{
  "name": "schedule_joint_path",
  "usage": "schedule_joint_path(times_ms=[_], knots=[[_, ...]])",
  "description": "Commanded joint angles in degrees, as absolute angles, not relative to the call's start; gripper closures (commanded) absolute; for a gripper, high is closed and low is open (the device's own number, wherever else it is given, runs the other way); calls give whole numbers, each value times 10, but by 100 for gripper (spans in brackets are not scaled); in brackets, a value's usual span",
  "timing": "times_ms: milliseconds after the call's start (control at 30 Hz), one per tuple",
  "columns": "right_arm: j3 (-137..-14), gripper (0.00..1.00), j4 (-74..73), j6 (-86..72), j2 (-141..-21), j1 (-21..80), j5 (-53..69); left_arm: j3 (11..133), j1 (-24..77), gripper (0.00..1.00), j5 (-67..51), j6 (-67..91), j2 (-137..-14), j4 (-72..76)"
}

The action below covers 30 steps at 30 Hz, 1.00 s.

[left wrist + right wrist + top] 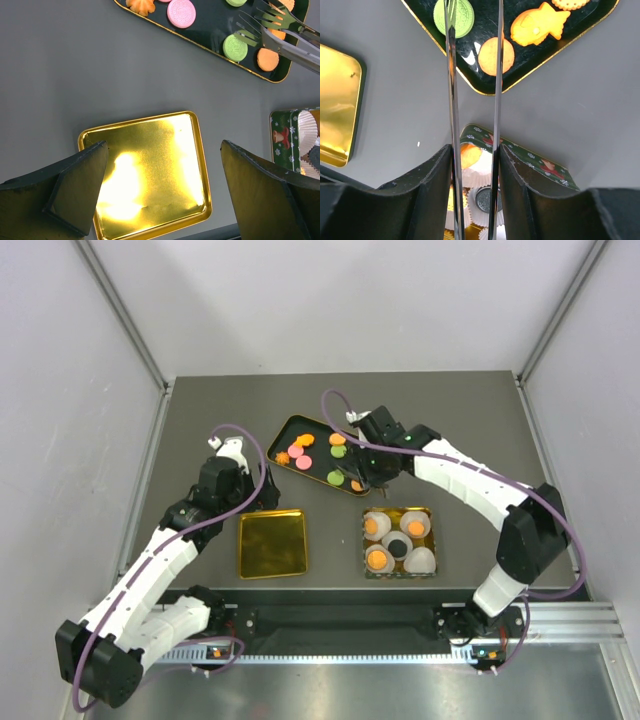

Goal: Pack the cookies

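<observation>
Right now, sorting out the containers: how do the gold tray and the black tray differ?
The gold tray is bare inside; the black tray holds cookies. The gold tray lies roughly square to the table edge; the black tray lies skewed. Both are shallow with rounded corners and gold rims.

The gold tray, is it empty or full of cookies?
Empty: the gold tray shows only bare, shiny metal inside.
</observation>
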State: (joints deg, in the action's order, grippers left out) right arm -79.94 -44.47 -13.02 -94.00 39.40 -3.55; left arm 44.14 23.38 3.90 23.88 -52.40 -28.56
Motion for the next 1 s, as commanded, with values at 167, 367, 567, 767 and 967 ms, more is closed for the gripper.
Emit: schedule_joint_path(times_ms=[167, 367, 567, 767, 967], knots=[[-818, 60, -439, -132, -900, 388, -5, 452, 232, 1, 42, 235, -523, -265], [-811, 59, -433, -140, -890, 395, 11, 453, 232, 1, 42, 235, -524, -265], [-801, 59, -433, -139, -895, 398, 11, 452, 232, 1, 42, 235, -524, -265], [-792, 59, -432, -139, -895, 398, 15, 452, 232, 1, 42, 235, -524, -265], [-785, 59, -430, -139, -896, 398, 20, 452, 232, 1, 41, 235, -523, -265]])
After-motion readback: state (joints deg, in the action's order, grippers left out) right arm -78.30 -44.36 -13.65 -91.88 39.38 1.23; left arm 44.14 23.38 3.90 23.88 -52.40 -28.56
